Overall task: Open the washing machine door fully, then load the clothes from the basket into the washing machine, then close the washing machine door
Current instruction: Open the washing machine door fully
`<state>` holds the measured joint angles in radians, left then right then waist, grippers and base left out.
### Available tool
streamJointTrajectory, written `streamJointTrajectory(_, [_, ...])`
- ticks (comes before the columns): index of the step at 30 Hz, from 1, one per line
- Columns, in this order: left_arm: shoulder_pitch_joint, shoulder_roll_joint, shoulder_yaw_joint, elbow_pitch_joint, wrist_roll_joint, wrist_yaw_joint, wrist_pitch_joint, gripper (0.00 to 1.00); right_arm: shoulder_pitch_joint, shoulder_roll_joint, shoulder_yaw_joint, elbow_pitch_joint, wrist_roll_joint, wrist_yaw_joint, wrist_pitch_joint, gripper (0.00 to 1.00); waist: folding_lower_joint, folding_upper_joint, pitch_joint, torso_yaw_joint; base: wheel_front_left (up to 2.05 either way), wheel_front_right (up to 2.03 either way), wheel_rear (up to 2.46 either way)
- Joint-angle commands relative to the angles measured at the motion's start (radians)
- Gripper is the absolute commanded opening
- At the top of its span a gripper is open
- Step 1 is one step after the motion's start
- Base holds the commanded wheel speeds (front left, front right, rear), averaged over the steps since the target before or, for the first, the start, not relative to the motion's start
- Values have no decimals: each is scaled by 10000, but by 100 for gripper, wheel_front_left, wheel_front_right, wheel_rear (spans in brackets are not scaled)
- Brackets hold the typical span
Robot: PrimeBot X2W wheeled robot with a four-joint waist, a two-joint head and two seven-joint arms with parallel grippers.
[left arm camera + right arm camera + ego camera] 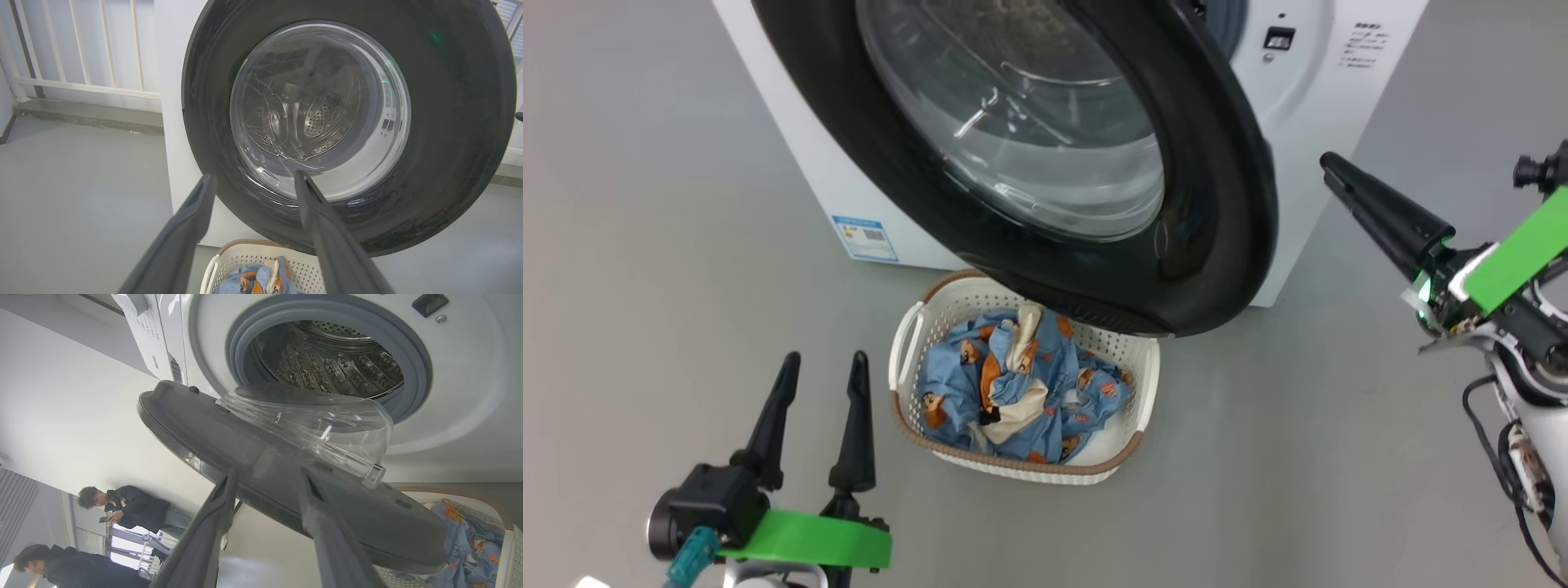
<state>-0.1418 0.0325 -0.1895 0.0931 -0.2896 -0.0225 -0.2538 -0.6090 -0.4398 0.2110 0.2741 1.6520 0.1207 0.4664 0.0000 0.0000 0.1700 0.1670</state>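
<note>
While the washing machine door (pixel 1217 245) hangs part-open above the far rim of the basket (pixel 1131 359), it catalogues as rigid, heavy-looking and hinge-bound, so it likely swings on one arc only. Its glossy black rim is probably slick, and the bulging glass window is best left untouched.

- **Suggested hold:** the rim's free outer edge.
- **Right end effector (pixel 1327 163):** hovers just beside that edge, fingers parted, gripping nothing.
- **Left end effector (pixel 825 357):** fingers spread wide, empty, low beside the basket.
- **Clothes (pixel 1013 392):** soft, light, crumpled in a heap inside the basket on the floor (pixel 1258 490) — should bunch readily under a pinch at a raised fold.
- **Clearances:** the door overhangs the basket, so its swing probably wants finishing first. Open grey floor lies on both sides, with the washing machine (pixel 1307 106) front close behind.
</note>
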Motion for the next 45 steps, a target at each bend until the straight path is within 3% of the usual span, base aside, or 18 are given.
streamJointTrajectory(1, [52, 177, 398, -181, 137, -66, -80, 100, 314, -25, -51, -535, -210, 100, -168, 100, 0, 0, -150, -146, 0, 0, 0])
streamJointTrajectory(9, [224, 177, 608, -94, 275, -218, -80, 100, 1401, -60, -228, -1905, -965, 100, -1029, 100, 0, 0, -529, -402, 0, 0, 0])
streamJointTrajectory(21, [704, 177, 767, 20, 416, -402, -80, 100, 3322, -490, 355, -3108, -3532, 100, -3769, 100, 0, 0, -1171, -733, 0, 0, 0])
streamJointTrajectory(31, [1047, 177, 871, -51, 569, -524, -80, 100, 4212, -846, 896, -2992, -4965, 100, -6005, 100, 0, 0, -1533, -981, 0, 0, 0])
streamJointTrajectory(36, [1232, 177, 943, -193, 612, -540, -80, 100, 4699, -732, 906, -2297, -5909, 100, -7007, 100, 0, 0, -1665, -1101, 0, 0, 0])
streamJointTrajectory(45, [1454, 177, 936, -455, 568, -473, -80, 100, 5144, -120, 150, -1399, -7549, 100, -7273, 100, 0, 0, -1689, -1180, 0, 0, 0])
